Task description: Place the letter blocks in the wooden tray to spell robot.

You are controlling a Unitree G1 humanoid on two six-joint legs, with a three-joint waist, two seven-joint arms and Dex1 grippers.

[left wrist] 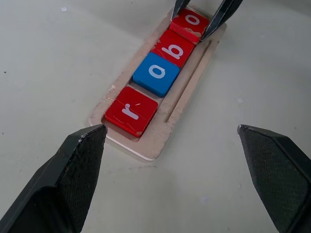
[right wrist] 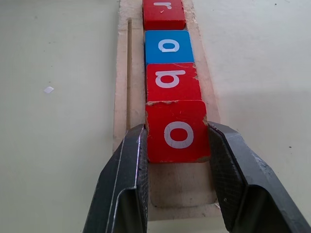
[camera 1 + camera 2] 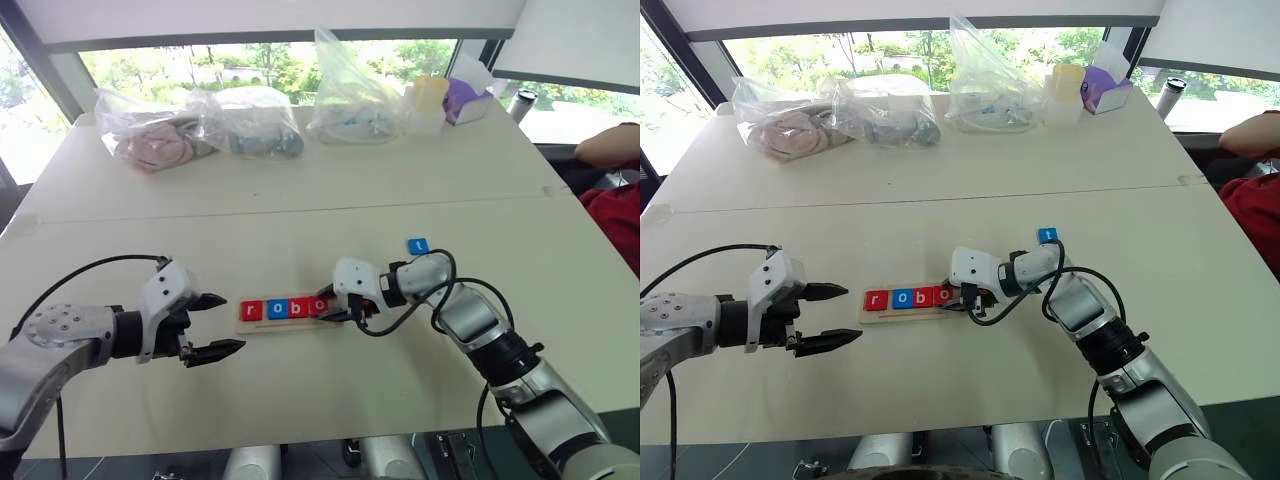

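Wide cream tabletop (image 3: 300, 400), seamed across the middle, serving as work surface; clear plastic bags (image 3: 250, 125) of soft goods parked along the far edge at 12 o'clock, well apart from the work zone.

Long narrow pale wood tray (image 1: 158, 141) with raised rim and shallow groove, laid crosswise at table centre, between the two arms, so tiles read left to right. Four slots filled; fifth slot, at the 3 o'clock end, vacant.

Left gripper (image 3: 215, 325), black two-finger type, at 9 o'clock of tray, spread fully wide, nothing held, apparently on standby or ready to steady the tray end.

Right gripper (image 2: 177, 145) at 3 o'clock end of tray, pinched onto second red square "o" tile (image 2: 177, 131), one finger on each side edge, tile seated against its neighbour. Judged step: seating the fourth letter before release.

Legible writing, white lowercase, in order: red "r" tile (image 1: 131, 110), blue "o" tile (image 1: 157, 74), red "b" tile (image 1: 175, 47), red "o".

Blue "t" tile (image 3: 418, 245) loose on table at 1 o'clock of tray, near right arm; judged next for pickup.
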